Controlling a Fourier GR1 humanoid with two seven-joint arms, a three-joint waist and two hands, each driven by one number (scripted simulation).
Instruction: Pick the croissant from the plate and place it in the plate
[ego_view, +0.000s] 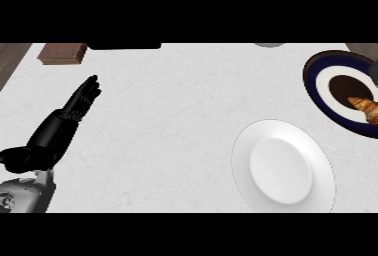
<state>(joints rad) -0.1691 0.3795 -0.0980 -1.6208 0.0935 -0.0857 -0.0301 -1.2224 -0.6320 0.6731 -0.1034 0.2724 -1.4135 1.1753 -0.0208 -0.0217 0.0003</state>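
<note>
Head view: the white marble counter (162, 125) fills most of the scene. At the left, the robot's left hand (55, 132) comes up from the lower edge on its grey forearm (22, 195). Its black fingers (85, 95) are straight and held together, pointing toward the far side of the counter, and the thumb sticks out to the left near the wrist. The hand is open and holds nothing; it is well apart from both plates. The right hand does not show.

At the far right edge sits a dark blue plate (325, 90) with a white ring and a dark centre, partly cut off by the view's right side. The croissant (364, 106) lies in the centre of this plate, golden brown, with part of it running out of the view.

Nearer and slightly to the left of the dark plate lies a plain white plate (255, 175) with nothing on it. The two plates lie just beside each other.

At the far left corner of the counter is a brown rectangular block (61, 53). Just to its right along the far edge is a black object (124, 46), only partly visible. A small grey shape (269, 44) shows at the far edge further right.
</note>
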